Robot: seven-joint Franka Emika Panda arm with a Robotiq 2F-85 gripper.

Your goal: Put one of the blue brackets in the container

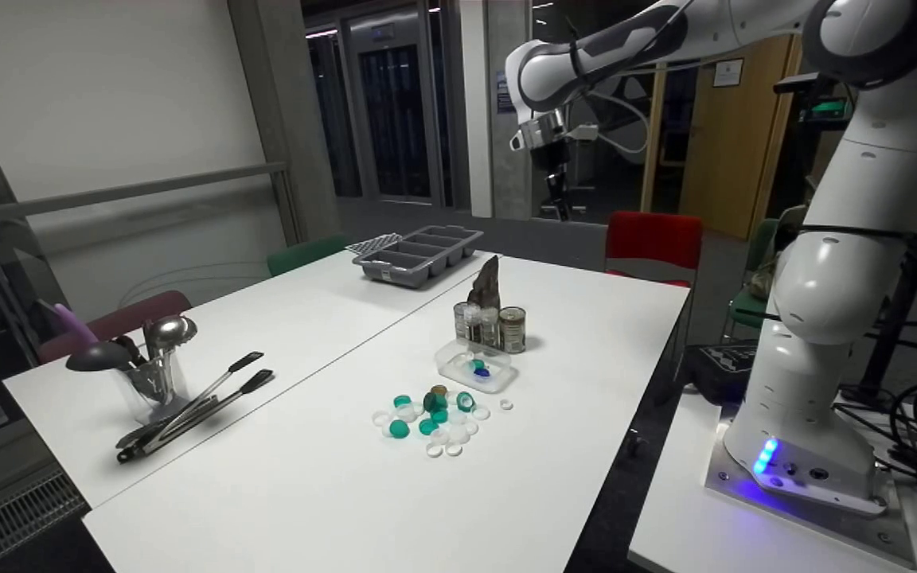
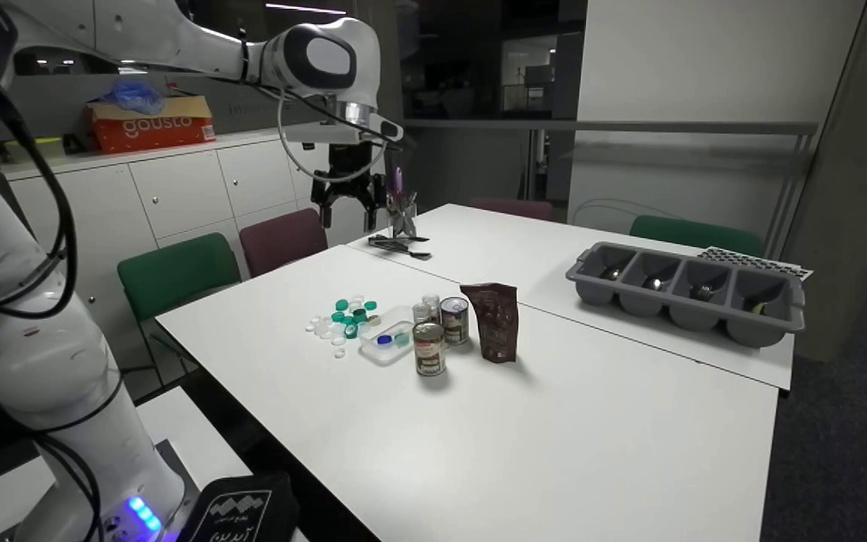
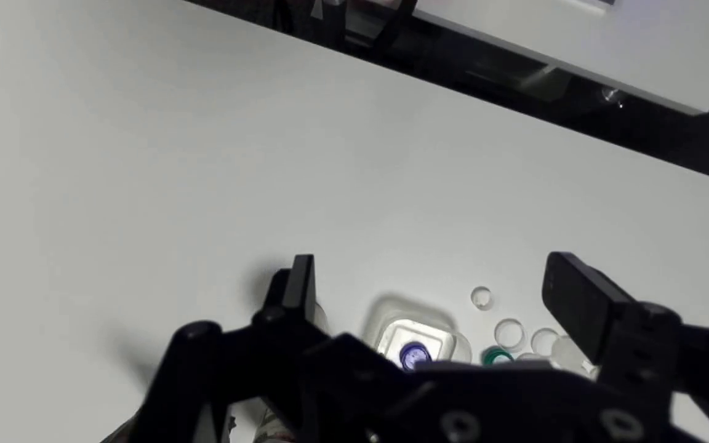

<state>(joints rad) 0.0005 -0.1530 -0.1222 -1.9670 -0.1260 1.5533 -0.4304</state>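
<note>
Several small teal-blue round plastic pieces (image 1: 399,429) lie in a loose pile with white and clear ones on the white table; the pile also shows in an exterior view (image 2: 342,305). A teal ring (image 3: 491,354) shows in the wrist view. The small container in view is a shallow clear plastic tub (image 1: 454,368) (image 2: 381,352) (image 3: 391,336) beside the pile. It holds a dark blue cap (image 1: 481,372) (image 2: 384,340) (image 3: 415,355) and a teal piece (image 1: 478,364). My gripper (image 1: 563,213) (image 2: 348,223) (image 3: 430,264) is open and empty, high above the table.
Cans (image 1: 513,330) (image 2: 430,349), small jars (image 1: 489,325) and an upright brown pouch (image 1: 486,285) (image 2: 495,322) stand close to the tub. A grey compartment tray (image 2: 685,297), tongs (image 1: 196,410) and a glass of utensils (image 1: 154,386) are farther off.
</note>
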